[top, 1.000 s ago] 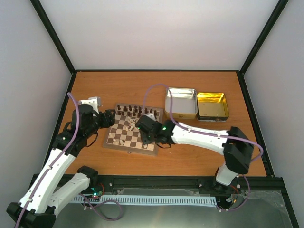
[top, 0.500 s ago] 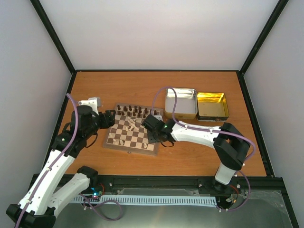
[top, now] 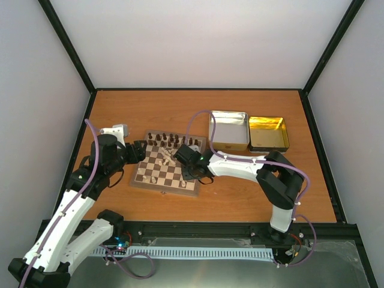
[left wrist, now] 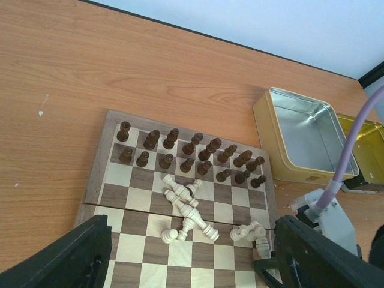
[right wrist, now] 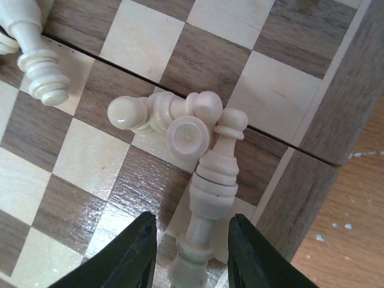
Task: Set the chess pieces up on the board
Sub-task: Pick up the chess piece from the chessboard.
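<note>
Right wrist: jaws part-open astride toppled piece (right wrist: pixel 211 186), pawns (right wrist: pixel 187 135) touching; left jaws wide, empty.

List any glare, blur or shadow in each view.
Top external: even light, the gold tin glows bright inside, the chess pieces small but discernible. Left wrist: the board sharp, the left gripper's fingers dark and soft. Right wrist: cream pieces crisp, a sheen on one dark square, soft shadows beside them.
</note>
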